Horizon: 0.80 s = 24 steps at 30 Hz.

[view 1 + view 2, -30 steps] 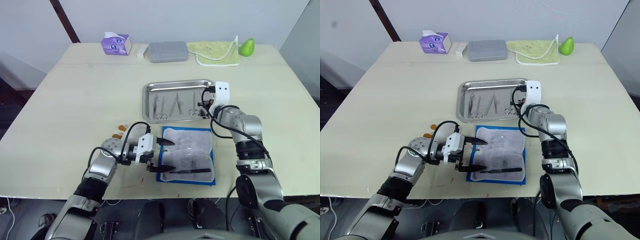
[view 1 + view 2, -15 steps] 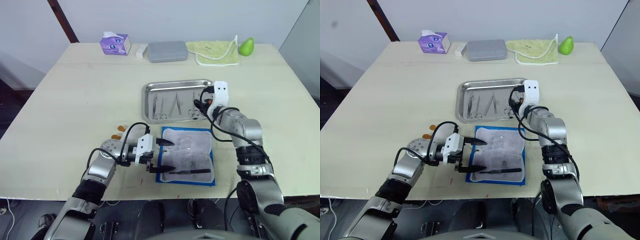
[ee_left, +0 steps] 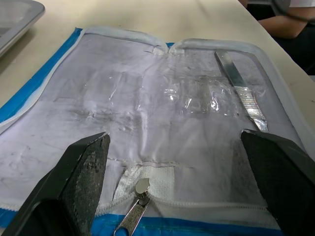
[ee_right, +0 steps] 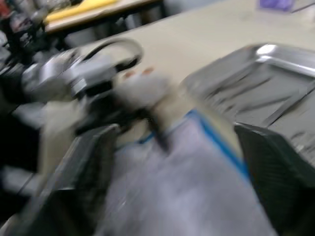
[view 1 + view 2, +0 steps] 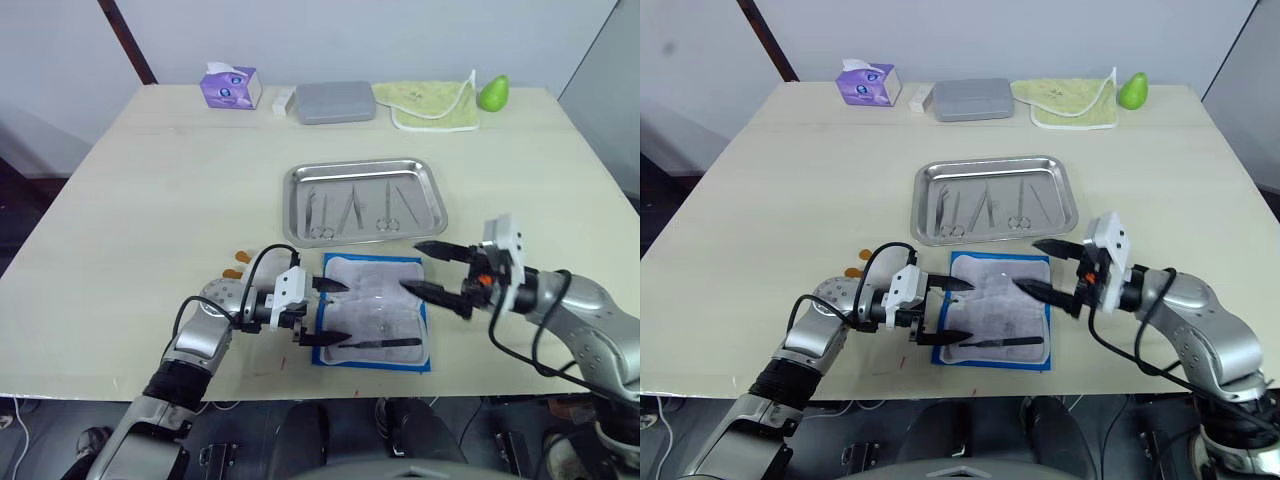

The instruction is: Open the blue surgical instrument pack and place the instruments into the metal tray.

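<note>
The left gripper (image 3: 179, 167) is hovering with its fingers (image 3: 78, 172) spread wide over the opened blue surgical instrument pack (image 3: 147, 113), whose whitish lining is lying flat. A flat steel instrument (image 3: 241, 91) is resting inside, and a zipper pull (image 3: 135, 211) is lying at the blue edge.

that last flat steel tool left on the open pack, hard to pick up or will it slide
The tool looks thin, rigid and flat, so probably hard to get fingers under. It lies on the pack's glossy clear lining, so it may slide if pushed. Likely light.

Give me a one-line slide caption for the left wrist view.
Left tool open over the unfolded blue surgical instrument pack, one silvery instrument still lying on its clear lining.
</note>
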Motion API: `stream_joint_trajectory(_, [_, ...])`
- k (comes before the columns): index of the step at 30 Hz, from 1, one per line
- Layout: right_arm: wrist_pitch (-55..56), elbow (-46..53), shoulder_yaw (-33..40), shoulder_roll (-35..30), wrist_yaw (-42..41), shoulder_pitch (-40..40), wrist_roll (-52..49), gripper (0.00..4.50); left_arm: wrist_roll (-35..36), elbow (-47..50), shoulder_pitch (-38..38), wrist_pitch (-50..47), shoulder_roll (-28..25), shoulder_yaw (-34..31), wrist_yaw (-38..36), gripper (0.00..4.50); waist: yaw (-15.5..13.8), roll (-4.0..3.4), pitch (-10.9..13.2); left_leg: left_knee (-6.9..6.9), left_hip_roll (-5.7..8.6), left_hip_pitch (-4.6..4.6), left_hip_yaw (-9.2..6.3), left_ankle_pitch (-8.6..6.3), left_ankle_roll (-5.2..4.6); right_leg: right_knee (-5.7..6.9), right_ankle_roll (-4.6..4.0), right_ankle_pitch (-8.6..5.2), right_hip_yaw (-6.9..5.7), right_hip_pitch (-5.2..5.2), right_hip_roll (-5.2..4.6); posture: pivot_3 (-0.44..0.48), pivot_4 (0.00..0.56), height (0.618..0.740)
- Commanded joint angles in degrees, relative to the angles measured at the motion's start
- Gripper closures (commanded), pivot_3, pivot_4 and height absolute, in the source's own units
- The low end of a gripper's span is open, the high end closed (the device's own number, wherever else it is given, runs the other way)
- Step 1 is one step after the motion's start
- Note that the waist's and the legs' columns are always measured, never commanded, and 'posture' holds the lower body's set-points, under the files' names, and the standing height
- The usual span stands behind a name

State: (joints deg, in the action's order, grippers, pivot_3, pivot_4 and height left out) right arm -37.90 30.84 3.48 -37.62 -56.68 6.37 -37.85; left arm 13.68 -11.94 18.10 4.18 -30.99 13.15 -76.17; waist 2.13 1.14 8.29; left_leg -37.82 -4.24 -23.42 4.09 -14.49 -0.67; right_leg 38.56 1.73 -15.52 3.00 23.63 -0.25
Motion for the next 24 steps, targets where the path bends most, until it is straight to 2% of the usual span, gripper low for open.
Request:
stream_joint_trajectory(1, [2.7, 3.3, 5.6, -4.8, -5.3, -4.0, -1.8, 0.22, -0.6, -2.0, -0.4, -1.1, -0.5, 1.1, -1.3, 0.0, -0.1, 0.07, 0.0, 0.0, 0.0, 0.01, 0.0, 0.0, 0.0, 0.0, 0.0, 0.0, -0.01, -0.01, 0.0, 0.0, 0.15, 0.74])
stream_joint_trajectory(8, [7.7, 3.7, 18.9, -14.0, -14.0, -17.1, -1.7, 0.22, -0.4, -4.1, 0.5, -0.1, -0.6, 0.6, -2.9, 0.0, -0.5, 0.14, 0.1, -0.06, 0.0, 0.01, 0.0, 0.0, 0.0, -0.05, 0.01, 0.0, -0.01, -0.07, 0.01, 0.0, 0.15, 0.74])
stream_joint_trajectory(13, [9.3, 3.1, 29.0, -16.6, -18.8, -25.0, -2.3, 0.22, -0.3, -5.3, 1.1, 0.7, -0.6, 0.6, -3.3, 0.0, -0.6, 0.13, 0.0, -0.08, 0.0, 0.05, 0.0, 0.0, 0.0, -0.03, 0.02, 0.0, 0.01, -0.1, 0.05, 0.0, 0.15, 0.74])
stream_joint_trajectory(16, [9.6, 3.0, 32.3, -17.5, -20.5, -27.2, -2.4, 0.22, -0.3, -6.4, 1.6, 1.3, -0.4, 0.6, -3.6, 0.0, -0.7, 0.15, 0.1, -0.09, 0.0, 0.16, 0.01, 0.0, 0.0, -0.01, 0.16, -0.07, 0.03, -0.19, 0.05, 0.0, 0.15, 0.74])
stream_joint_trajectory(20, [8.5, 5.3, 32.1, -17.7, -18.7, -26.4, -4.2, 0.22, -0.3, -6.9, 2.1, 1.6, -0.4, 0.7, -4.0, 0.0, -0.6, 0.16, 0.1, -0.07, -0.01, 0.4, 0.0, 0.0, 0.0, 0.01, 0.19, -0.1, 0.11, -0.33, 0.06, 0.0, 0.15, 0.74])
stream_joint_trajectory(24, [10.9, 6.9, 23.3, -15.4, -12.8, -21.6, -0.6, 0.22, -0.3, -6.8, 2.5, 1.6, -0.1, 0.9, -4.2, 0.0, -0.5, 0.23, 0.1, -0.06, -0.02, 0.49, -0.01, 0.0, 0.01, 0.04, 0.19, -0.1, 0.19, -0.38, 0.05, 0.0, 0.15, 0.74])
